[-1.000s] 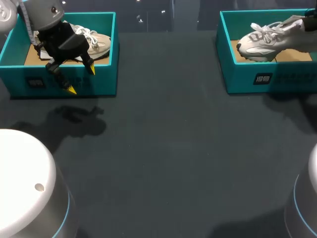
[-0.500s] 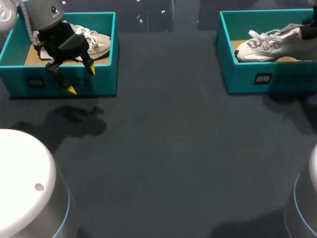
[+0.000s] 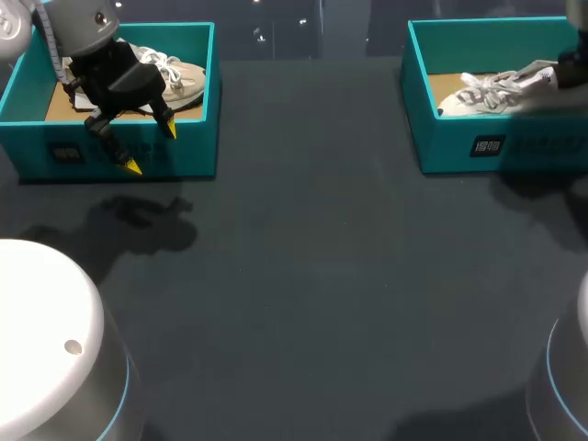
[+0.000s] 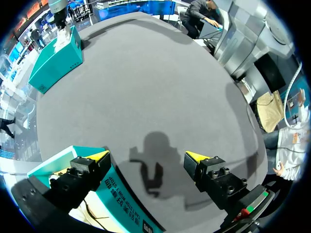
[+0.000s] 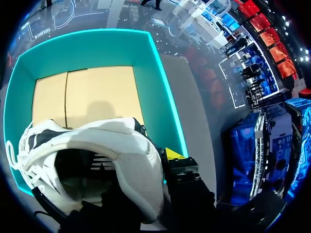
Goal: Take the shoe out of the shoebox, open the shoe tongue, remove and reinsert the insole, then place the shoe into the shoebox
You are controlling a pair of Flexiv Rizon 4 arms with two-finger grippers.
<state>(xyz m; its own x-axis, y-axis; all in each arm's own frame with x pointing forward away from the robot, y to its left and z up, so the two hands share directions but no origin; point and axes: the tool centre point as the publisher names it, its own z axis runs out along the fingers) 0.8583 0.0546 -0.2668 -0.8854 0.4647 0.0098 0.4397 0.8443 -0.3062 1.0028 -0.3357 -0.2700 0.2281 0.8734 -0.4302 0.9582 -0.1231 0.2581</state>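
Upper right, our right hand point(image 3: 564, 73) grips the shoe point(image 3: 490, 89) inside its box point(image 3: 459, 149); upper left, our left hand point(image 3: 152, 147) hangs released.

No legible text: dark label point(image 3: 489, 145) on right shoebox point(image 3: 455, 154), dark label point(image 3: 64, 154) on left shoebox point(image 3: 179, 152).

A dark grey, matte tabletop point(image 3: 312, 276) spreads wide; a soft, blurred shadow point(image 3: 138, 220) lies on it toward its far left corner.
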